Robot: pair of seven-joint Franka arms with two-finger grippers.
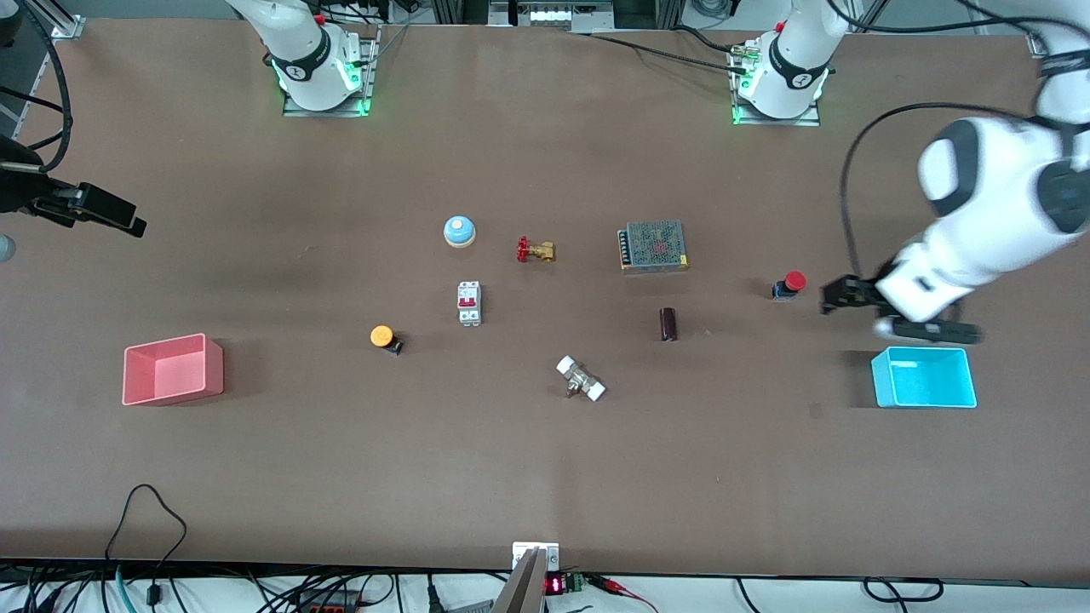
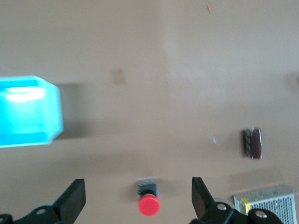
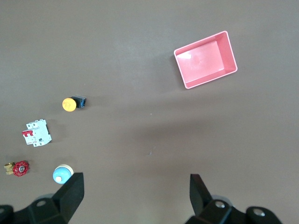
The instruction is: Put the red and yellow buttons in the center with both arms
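The red button [image 1: 790, 284] stands upright on the brown tabletop [image 1: 545, 460] toward the left arm's end, beside the cyan bin. My left gripper [image 1: 843, 295] hangs in the air just beside it, open and empty. In the left wrist view the red button [image 2: 149, 203] shows between the open fingers of the left gripper [image 2: 137, 196]. The yellow button [image 1: 383, 337] lies toward the right arm's end, near the breaker, and it shows in the right wrist view [image 3: 70, 103]. My right gripper [image 1: 111, 213] is high over the table's edge at the right arm's end, open and empty [image 3: 135, 193].
A blue bell [image 1: 459, 231], a brass valve [image 1: 535, 250], a white breaker [image 1: 468, 302], a metal power supply [image 1: 653, 246], a dark cylinder [image 1: 668, 323] and a white-capped fitting [image 1: 581, 379] lie around the middle. A pink bin [image 1: 173, 368] and a cyan bin [image 1: 924, 377] stand at the two ends.
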